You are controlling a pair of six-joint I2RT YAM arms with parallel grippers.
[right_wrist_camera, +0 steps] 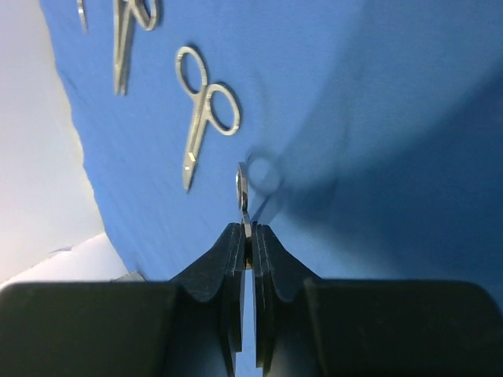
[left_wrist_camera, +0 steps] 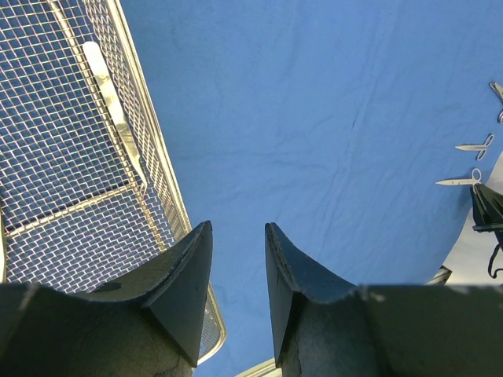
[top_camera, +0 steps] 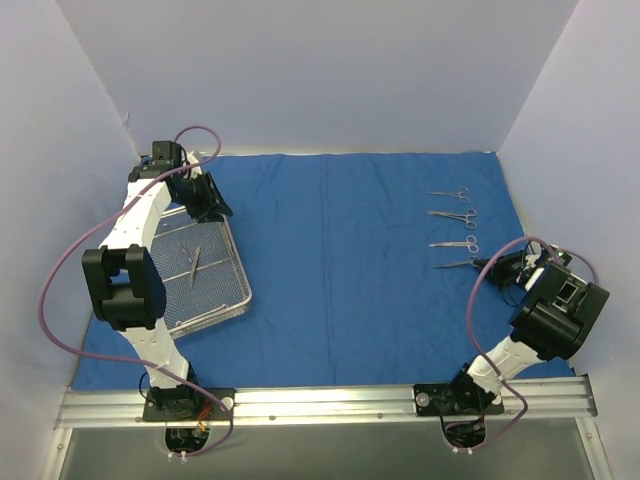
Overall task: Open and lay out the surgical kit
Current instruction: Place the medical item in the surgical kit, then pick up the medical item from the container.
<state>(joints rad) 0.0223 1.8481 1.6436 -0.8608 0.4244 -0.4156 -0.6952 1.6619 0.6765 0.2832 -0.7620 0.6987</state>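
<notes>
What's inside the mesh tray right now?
What look like two thin silver instruments lie crossed in the mesh tray. The left arm covers the tray's left side, so anything lying there is hidden.

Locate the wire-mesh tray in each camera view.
Top external: tray at left, on the blue cloth.
Left wrist: tray upper left, just beyond the left hand.
Right wrist: not in view.
Shared landmark: blue cloth, in all three.
</notes>
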